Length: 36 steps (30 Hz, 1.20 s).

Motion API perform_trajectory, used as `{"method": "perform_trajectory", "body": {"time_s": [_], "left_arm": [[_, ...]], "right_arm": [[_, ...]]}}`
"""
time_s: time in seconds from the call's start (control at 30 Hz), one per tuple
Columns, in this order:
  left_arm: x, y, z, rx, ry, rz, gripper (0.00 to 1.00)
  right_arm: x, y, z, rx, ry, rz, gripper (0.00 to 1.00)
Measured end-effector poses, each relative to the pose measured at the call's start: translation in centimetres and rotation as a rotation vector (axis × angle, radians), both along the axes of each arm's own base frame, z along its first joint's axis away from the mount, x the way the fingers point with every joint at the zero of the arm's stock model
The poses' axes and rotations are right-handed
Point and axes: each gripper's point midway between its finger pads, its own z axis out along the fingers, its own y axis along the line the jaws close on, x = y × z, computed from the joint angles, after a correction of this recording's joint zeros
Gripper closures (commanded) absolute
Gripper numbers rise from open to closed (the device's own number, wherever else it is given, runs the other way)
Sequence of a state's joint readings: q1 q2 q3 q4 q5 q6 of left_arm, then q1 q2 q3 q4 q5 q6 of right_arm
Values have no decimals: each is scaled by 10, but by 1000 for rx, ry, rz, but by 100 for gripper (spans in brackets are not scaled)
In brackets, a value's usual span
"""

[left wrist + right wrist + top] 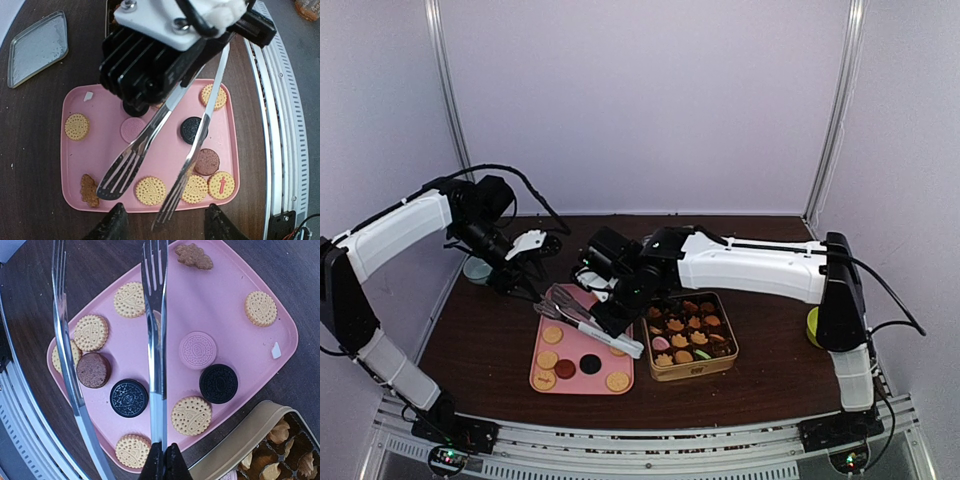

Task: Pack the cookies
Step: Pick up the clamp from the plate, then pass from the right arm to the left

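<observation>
Cookies (190, 415): about a dozen lie loose on the pink tray (225, 300)
Gold tin (695, 371): just beside the tray; several cups look filled, count unclear
Right gripper (162, 463): pressed together on the tongs (156, 340), whose tips hang over the tray carrying nothing
Left gripper (167, 226): fingers spread, holding nothing
Progress: partway by my judgement; every cookie on the tray awaits packing

No legible text. Embossing on the pink cookie (198, 350) is too small to read; one tan cookie (221, 185) bears a red cross.
</observation>
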<state>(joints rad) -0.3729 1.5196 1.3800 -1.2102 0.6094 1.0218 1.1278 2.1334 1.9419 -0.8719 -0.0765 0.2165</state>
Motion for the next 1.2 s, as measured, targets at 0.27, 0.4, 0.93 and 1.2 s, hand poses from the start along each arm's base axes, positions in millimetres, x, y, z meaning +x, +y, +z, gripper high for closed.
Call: {"method": "perform_trajectory", "body": {"time_s": [0.27,0.4,0.93,1.2], "left_arm": [[-4,1,-13,32,60,-9,59],[-11,2,-19,48,110,-27,65],[-34,-6,-22,26,250,-86,100],[-26,-31,-8,-99,371,-11,100]], "right_arm": [[-5,5,8,-2,-40,37,100],[-4,4,11,-3,-55,37,100],[-2,1,40,20,-151,79,53],[23,-45,104,291,-227,-102,10]]}}
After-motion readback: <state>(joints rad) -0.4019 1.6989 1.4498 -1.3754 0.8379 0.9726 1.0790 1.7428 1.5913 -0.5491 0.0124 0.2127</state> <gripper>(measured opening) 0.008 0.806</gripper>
